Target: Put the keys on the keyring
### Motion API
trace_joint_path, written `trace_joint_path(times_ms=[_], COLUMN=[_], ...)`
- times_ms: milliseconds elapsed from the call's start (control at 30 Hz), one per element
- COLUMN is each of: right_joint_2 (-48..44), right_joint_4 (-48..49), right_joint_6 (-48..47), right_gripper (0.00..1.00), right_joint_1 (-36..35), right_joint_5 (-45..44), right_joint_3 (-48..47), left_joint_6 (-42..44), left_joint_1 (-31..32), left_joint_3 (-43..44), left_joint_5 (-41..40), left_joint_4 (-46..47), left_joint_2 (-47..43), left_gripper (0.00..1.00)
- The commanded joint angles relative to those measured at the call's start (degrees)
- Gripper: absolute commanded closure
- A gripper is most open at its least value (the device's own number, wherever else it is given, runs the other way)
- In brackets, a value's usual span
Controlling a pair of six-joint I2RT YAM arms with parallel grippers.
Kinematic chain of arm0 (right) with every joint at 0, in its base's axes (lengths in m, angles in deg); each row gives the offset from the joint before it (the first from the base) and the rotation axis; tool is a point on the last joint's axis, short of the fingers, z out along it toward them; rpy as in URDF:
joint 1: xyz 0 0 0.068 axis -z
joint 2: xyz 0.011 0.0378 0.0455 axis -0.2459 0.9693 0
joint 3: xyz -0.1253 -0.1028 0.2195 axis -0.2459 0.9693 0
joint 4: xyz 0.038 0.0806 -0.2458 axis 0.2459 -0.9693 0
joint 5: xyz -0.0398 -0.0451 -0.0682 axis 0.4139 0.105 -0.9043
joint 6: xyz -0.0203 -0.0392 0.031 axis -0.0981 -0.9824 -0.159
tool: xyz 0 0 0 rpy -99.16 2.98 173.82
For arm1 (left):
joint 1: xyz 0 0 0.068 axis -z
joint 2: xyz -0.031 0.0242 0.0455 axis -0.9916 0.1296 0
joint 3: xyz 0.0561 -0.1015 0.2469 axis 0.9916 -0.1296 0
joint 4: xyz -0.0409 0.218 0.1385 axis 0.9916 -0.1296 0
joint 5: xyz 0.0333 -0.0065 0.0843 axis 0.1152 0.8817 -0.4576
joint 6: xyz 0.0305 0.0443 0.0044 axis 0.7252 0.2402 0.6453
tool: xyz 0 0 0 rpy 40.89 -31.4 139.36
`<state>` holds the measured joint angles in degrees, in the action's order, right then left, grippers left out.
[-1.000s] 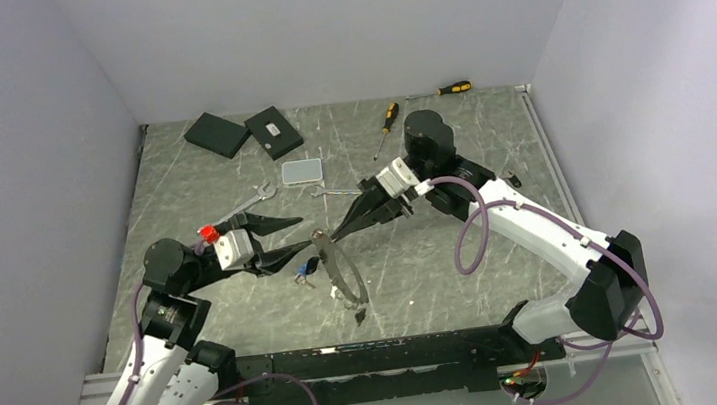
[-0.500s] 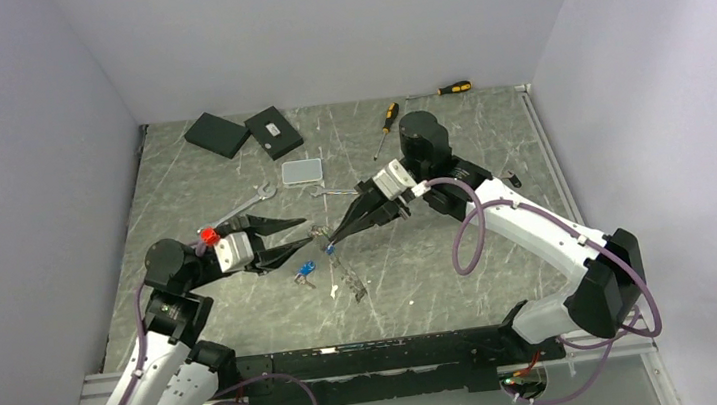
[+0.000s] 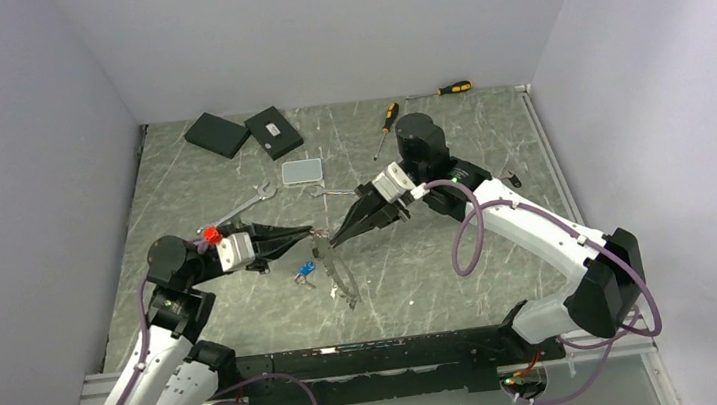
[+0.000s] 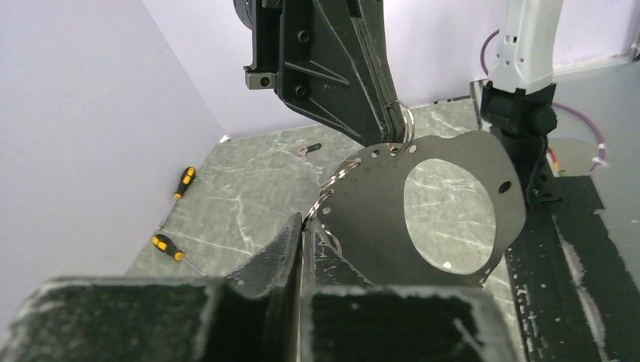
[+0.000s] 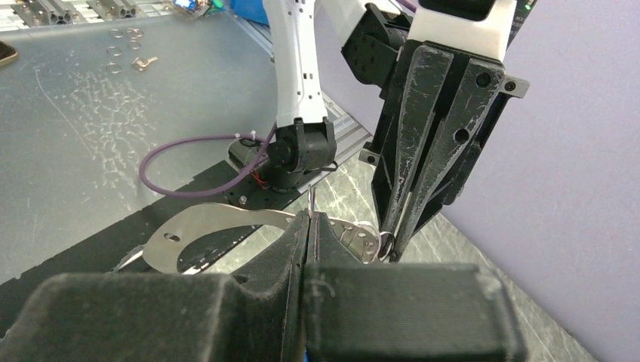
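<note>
The keyring is a flat silvery loop with small holes and little split rings along its edge. It hangs tilted above the table between both grippers and also shows in the left wrist view and the right wrist view. My left gripper is shut on a small split ring at the keyring's edge. My right gripper is shut on a thin wire ring at the keyring's top edge, tip to tip with the left. A blue-headed key lies on the table beneath them.
Two spanners lie behind the grippers. A clear box, two black boxes and two screwdrivers are at the back. The black frame rail runs along the near edge.
My left gripper was open; it has shut on the keyring's edge. The keyring has swung and now hangs between both grippers.
</note>
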<state>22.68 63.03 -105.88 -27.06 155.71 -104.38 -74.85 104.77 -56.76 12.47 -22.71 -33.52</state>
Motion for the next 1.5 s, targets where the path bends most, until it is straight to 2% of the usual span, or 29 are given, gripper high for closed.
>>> trace_joint_path(times_ms=[0, 233, 400, 467, 533, 700, 833, 967, 1100, 1233, 1467], right_joint_2=[-0.2, -1.4, -3.2, -4.1, -5.5, -10.1, -12.4, -11.4, -8.4, -5.8, -7.7], right_joint_4=[-0.6, -3.5, -12.5, -14.1, -13.3, -6.7, 5.7, 13.7, 9.1, 6.2, 9.2], right_joint_6=[-2.8, -5.5, -11.9, -11.9, -9.6, -4.1, 5.3, 14.7, 16.3, 23.2, 40.1], right_gripper=[1.00, 1.00, 0.58, 0.34, 0.27, 0.23, 0.23, 0.24, 0.26, 0.30, 0.19], right_joint_1=[-0.2, -0.2, -0.1, 0.0, 0.2, 1.0, 0.8, -1.4, -2.5, -2.6, -3.2], right_joint_5=[7.0, 4.5, -2.2, -6.7, -11.2, -17.4, -20.6, -26.1, -26.5, -27.9, -44.8], right_joint_3=[-3.0, -2.5, -1.7, -0.2, 1.9, 6.6, 11.0, 13.2, 10.7, 6.0, 7.5], left_joint_6=[0.6, 2.6, 4.7, 5.8, 6.7, 8.3, 10.7, 10.4, 9.7, 10.1, 10.7], left_joint_1=[0.3, 0.4, 0.4, 0.4, 0.4, 0.5, 0.5, 0.5, 0.5, 0.5, 0.5], left_joint_3=[0.0, 0.1, 0.9, 1.3, 1.3, 1.9, 3.4, 2.4, 2.6, 4.4, 5.1], left_joint_5=[2.1, 2.1, 2.0, 1.8, 1.3, 0.6, -0.3, -0.4, -0.1, -1.1, -8.7], left_joint_4=[2.5, 0.2, -3.4, -4.7, -6.0, -9.3, -13.8, -12.4, -12.6, -15.4, -18.6], left_joint_2=[0.5, -0.6, -1.7, -2.2, -2.7, -2.7, -1.6, -2.5, -1.9, 0.1, 1.0], left_gripper=[1.00, 1.00, 1.00, 1.00, 1.00, 1.00, 1.00, 1.00, 1.00, 1.00, 1.00])
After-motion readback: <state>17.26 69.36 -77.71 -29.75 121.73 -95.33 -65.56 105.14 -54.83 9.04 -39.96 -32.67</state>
